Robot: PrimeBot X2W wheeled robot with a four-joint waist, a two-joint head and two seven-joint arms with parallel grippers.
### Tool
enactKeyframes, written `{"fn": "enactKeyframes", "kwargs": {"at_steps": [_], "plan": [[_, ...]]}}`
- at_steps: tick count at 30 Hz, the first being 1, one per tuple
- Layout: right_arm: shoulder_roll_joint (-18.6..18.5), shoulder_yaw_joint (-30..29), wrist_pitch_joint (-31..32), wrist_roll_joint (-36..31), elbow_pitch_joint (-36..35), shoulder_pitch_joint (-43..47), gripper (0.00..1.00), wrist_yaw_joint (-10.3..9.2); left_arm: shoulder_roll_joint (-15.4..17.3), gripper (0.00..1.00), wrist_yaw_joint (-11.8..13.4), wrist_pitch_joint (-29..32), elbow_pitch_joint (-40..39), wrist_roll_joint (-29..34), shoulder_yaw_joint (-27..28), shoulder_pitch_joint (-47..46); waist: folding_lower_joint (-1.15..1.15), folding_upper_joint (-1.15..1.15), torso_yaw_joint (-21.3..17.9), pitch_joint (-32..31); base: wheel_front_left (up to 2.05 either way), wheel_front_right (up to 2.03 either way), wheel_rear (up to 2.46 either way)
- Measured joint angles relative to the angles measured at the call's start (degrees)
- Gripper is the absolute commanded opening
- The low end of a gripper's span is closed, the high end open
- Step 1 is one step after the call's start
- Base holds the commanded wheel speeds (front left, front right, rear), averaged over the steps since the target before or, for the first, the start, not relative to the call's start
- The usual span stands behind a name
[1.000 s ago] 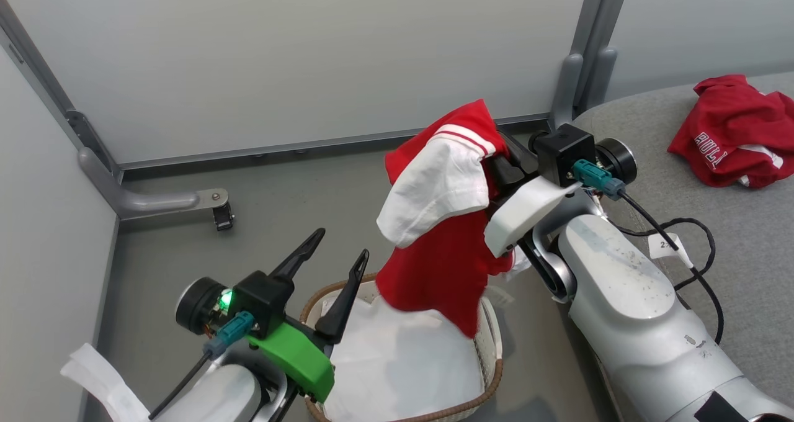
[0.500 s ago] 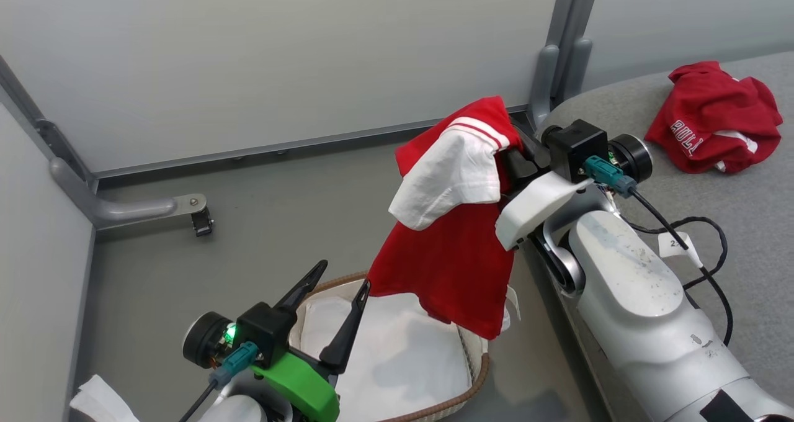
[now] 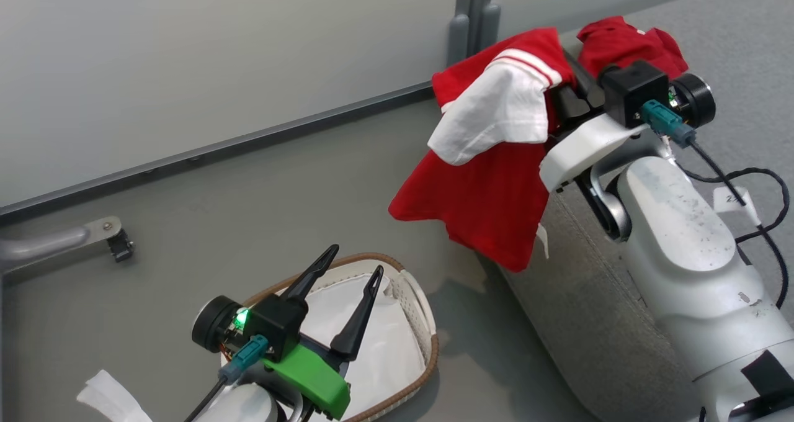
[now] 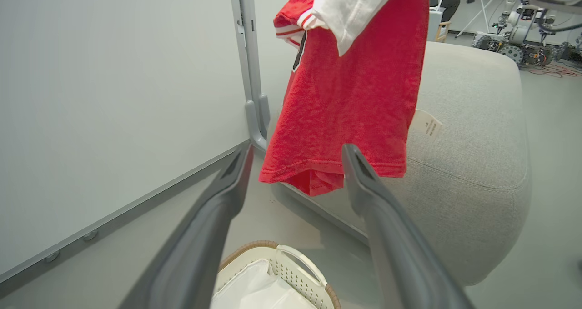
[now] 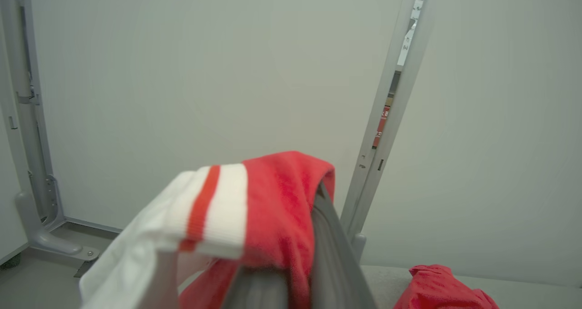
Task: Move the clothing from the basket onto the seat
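Note:
My right gripper (image 3: 563,68) is shut on a red garment with a white panel (image 3: 490,180), which drapes over its fingers (image 5: 325,250) and hangs free at the near edge of the grey seat (image 3: 589,310). The same clothing (image 4: 354,95) shows in the left wrist view, in front of the seat (image 4: 473,132). A second red garment (image 3: 626,46) lies crumpled on the seat, behind the right wrist; it is also in the right wrist view (image 5: 445,286). My left gripper (image 3: 356,259) stands open and empty above the basket (image 3: 428,347), where only its white liner (image 3: 378,341) shows.
Grey partition walls meet at an upright post (image 3: 471,12) by the seat's corner. A metal foot with a small caster (image 3: 118,245) juts onto the floor at the left. A black cable (image 3: 744,177) loops beside my right forearm. Other machines (image 4: 514,36) stand far behind the seat.
The head camera has swung right. My right gripper has carried the hanging garment off the basket and over to the seat's edge. The left gripper stays open over the basket.

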Motion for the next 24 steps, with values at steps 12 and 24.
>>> {"fn": "enactKeyframes", "kwargs": {"at_steps": [12,24], "plan": [[-1.8,-7.0,0.0,-0.9,-2.2,0.4,0.00,0.00,-1.2,1.00,-1.4,0.0,0.9,3.1,-0.4,-4.9,0.00,0.00,-10.5,6.1,0.00,0.00,0.00],[-4.3,-9.7,0.0,-1.3,-0.2,-1.8,0.00,0.00,-1.9,1.00,-2.3,0.5,1.3,4.1,-1.7,-7.6,0.00,0.00,-11.7,12.6,0.00,0.00,0.00]]}}
